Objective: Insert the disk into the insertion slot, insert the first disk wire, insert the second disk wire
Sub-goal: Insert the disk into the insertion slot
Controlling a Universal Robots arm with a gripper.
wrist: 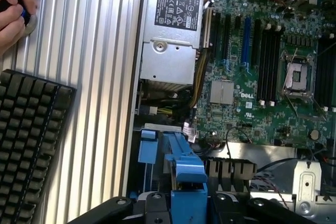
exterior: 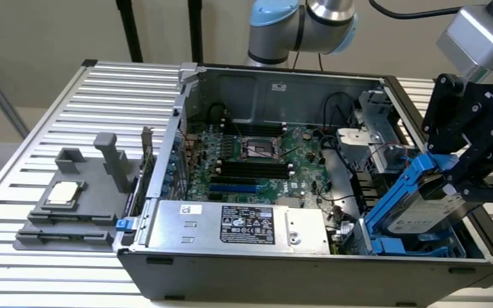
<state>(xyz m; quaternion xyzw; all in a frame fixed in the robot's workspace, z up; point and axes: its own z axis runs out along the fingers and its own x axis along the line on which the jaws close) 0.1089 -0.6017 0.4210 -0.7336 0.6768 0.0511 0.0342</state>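
**On the ribbed tabletop, a disk tilted over its slot**

A ribbed metal tabletop carries an open computer case lying on its side, so its insides face up and I can come at them from above. On the exterior view's left, beside the case, a grey holder keeps a small square chip out of my way. In the wrist view a keyboard lies on the same surface, and a person's hand rests near the corner, well apart from my work.

My claw is clenched on the disk, with its black fingers pinching the upper end of the blue frame. I hold it there so the lower end is free to go in first. The disk hangs tilted, with its lower edge down among the slot's blue rails at the case corner on the exterior view's right, just beside the silver box with the black-and-white label. I cannot tell whether that edge touches the rails.

The tilt, as I judge it, matches the angle of the rails and keeps the disk clear of the wires running between the green board and the slot. The disk is not seated, so I judge the first step only partly done and both wire steps not yet done.
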